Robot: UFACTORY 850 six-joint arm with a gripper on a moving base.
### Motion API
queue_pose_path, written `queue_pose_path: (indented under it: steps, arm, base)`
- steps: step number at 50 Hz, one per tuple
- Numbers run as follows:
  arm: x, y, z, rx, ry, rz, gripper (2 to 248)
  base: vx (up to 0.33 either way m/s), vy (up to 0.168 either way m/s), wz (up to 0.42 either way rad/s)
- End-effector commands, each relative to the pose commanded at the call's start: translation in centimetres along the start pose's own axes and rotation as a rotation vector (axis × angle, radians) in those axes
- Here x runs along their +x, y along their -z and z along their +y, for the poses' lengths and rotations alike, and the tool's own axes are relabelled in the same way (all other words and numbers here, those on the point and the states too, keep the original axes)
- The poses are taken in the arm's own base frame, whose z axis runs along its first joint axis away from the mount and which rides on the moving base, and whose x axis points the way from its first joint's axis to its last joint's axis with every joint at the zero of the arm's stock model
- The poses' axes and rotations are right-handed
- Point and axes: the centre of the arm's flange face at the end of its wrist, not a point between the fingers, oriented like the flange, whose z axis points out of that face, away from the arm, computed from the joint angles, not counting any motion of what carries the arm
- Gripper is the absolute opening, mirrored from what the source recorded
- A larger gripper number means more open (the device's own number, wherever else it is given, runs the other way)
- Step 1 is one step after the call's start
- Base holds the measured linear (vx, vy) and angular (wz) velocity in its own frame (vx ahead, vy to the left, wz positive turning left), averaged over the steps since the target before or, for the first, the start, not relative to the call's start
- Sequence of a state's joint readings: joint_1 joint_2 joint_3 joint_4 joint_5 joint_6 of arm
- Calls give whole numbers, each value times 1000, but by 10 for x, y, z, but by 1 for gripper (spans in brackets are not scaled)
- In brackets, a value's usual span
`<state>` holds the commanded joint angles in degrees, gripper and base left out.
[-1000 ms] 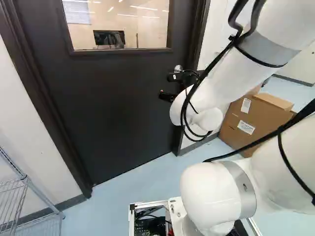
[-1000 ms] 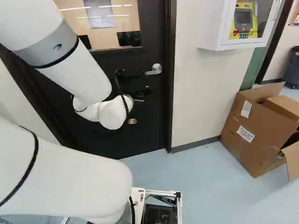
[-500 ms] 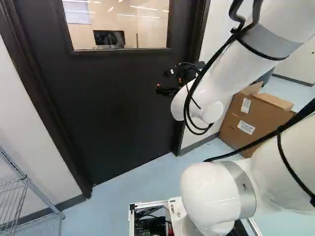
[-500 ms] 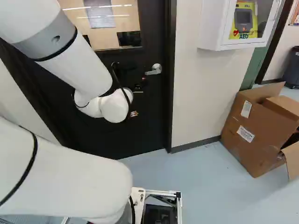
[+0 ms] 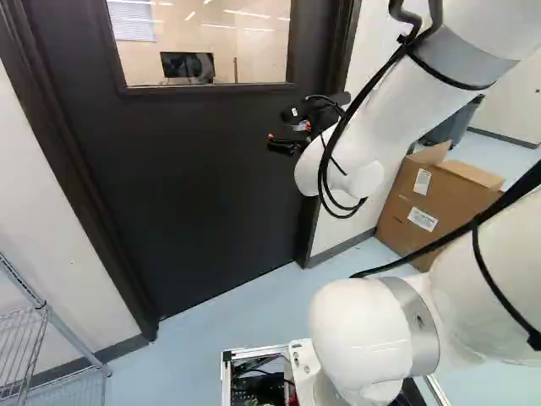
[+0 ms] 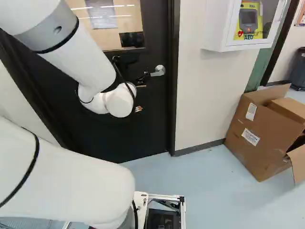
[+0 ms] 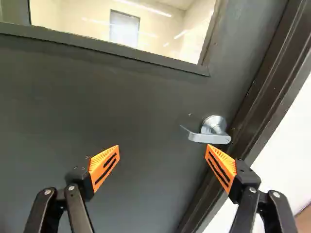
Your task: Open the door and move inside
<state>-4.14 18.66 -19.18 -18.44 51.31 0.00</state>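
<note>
Runs charcoal across the door [image 5: 194, 169], dark brown along its frame [image 7: 265, 97], plain silver on the handle [image 7: 210, 138]. Shows bright orange striped with black on the finger pads [image 7: 103, 170]. Turns white banded with grey on the arm [image 5: 397, 118], pale blue on the floor [image 6: 205, 186], off-white on the wall [image 6: 205, 95], brown patched with white on the cardboard box [image 6: 250, 152].

White arm [image 6: 83, 58] before dark door [image 6: 150, 129] with silver handle [image 6: 159, 70]

The white arm [image 5: 410, 97] is held raised and bent, and the pincer's [image 5: 281, 127] two fingers are spread wide apart.
</note>
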Motion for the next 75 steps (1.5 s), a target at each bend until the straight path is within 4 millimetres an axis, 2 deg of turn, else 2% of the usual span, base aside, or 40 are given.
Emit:
queue_pose_path:
  steps: [25, 49, 75]
  arm:
    - [16, -27, 10, -2, 5, 20, 247]
    - [19, -55, 17, 1, 3, 12, 247]
    - [19, -91, 33, -5, 9, 2, 247]
  base:
    - [0, 0, 0]
    - [0, 0, 0]
    - [0, 0, 0]
